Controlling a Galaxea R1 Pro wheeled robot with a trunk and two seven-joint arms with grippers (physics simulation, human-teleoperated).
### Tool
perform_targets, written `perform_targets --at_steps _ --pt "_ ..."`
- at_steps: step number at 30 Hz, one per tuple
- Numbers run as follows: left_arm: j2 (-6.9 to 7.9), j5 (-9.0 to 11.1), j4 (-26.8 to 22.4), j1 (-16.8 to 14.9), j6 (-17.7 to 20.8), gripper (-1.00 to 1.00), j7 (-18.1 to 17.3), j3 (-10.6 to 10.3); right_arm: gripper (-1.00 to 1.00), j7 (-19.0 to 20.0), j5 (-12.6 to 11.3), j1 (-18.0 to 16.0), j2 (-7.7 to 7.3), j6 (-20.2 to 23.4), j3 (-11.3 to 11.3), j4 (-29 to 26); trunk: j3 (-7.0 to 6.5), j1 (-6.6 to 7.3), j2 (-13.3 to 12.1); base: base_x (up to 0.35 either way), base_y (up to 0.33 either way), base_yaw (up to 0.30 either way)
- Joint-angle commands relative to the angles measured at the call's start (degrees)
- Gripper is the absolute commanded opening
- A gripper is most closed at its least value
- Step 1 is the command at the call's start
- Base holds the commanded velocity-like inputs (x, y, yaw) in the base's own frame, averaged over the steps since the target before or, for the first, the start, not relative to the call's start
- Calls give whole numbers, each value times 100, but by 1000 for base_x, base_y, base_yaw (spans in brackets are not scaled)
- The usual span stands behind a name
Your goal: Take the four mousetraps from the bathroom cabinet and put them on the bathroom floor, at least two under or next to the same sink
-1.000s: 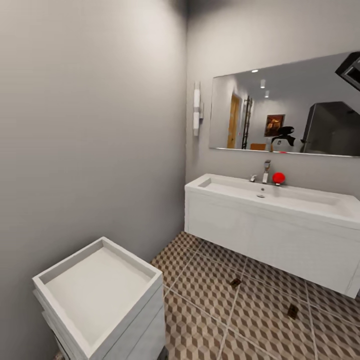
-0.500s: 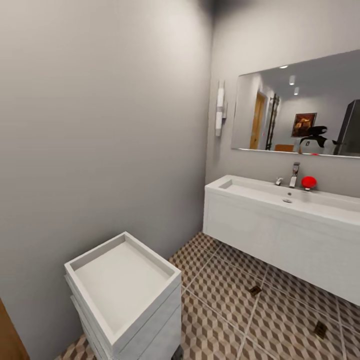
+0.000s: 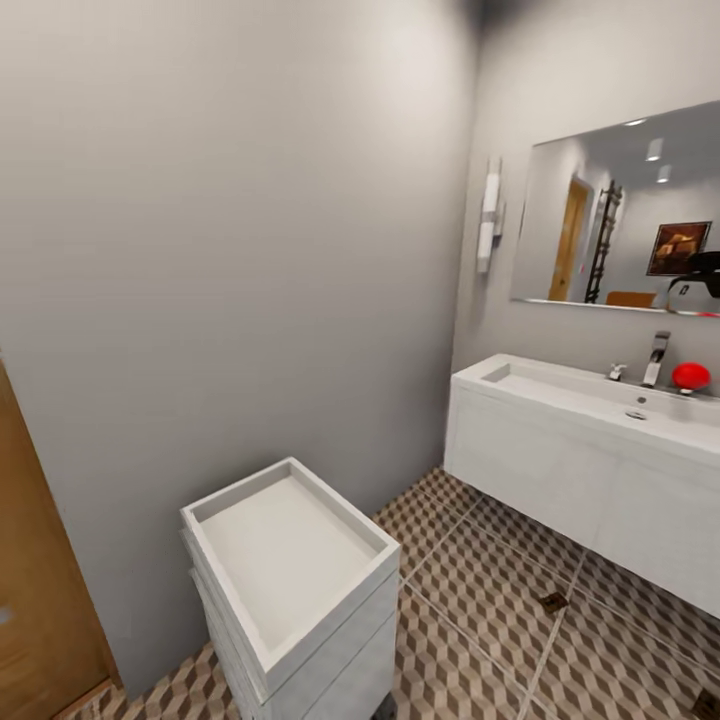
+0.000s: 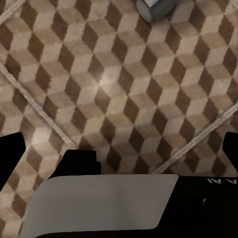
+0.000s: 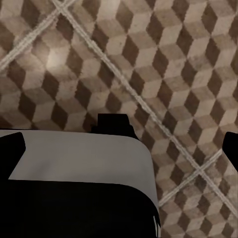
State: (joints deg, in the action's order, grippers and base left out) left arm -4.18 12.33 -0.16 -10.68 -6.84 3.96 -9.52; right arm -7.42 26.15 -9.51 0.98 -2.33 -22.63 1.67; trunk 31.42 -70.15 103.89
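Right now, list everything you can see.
walls: two, grey, meeting at a corner
mirror: one, wide, above the sink
wall light: one, white, beside the mirror
sink: one, white, against the far wall
tap: one, metal, on the sink
red thing: one, on the sink beside the tap
drawer unit: one, white, tray top, by the left wall
door: one, orange-brown, far left
floor: cube-pattern tiles, brown and beige
mousetraps: two, small, brown, on the floor before the sink
left gripper: black, open, over the floor
right gripper: black, open, over the floor
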Motion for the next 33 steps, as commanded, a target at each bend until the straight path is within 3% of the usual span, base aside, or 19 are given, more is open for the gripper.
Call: perform_targets --at_steps 1,18,33 --pt "-3 51 7 -5 -19 100 17 -48 100 -31 57 -7 -1 -25 -48 18 6 1 3 0 0 187" --pt "4 56 6 -5 -20 100 17 -49 100 -31 59 -7 -3 -26 -48 18 6 1 3 0 0 86" --pt "5 67 2 -5 -27 100 17 -50 100 -31 72 -7 -2 -22 -48 18 6 1 3 0 0 249"
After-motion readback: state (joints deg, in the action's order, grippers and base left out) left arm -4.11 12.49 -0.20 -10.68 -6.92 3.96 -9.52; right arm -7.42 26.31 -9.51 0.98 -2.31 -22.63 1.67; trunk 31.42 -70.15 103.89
